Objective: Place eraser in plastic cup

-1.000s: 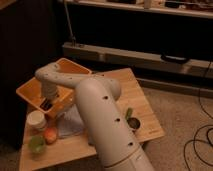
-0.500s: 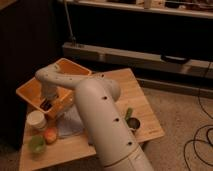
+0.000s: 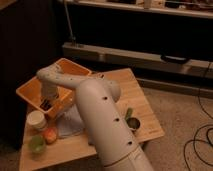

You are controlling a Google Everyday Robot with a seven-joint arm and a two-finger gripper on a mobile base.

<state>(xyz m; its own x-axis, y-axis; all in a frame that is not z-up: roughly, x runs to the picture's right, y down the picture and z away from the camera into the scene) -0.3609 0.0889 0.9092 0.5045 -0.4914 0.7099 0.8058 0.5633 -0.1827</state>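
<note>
A light wooden table [image 3: 144, 109] stands on a speckled floor [image 3: 172, 107]. An orange bin [image 3: 29, 94] sits tilted on its rear left corner. In front of the bin, 3 small things line the left side: a white round container [image 3: 36, 120], a light green plastic cup [image 3: 36, 144] near the front corner, and a reddish fruit [image 3: 50, 135] just beside the cup. A blue-grey pad [image 3: 72, 125] lies mid-table. A shiny metal cup [image 3: 134, 124] stands near the right edge. The gripper [image 3: 46, 104] hangs at the bin's front wall
</note>
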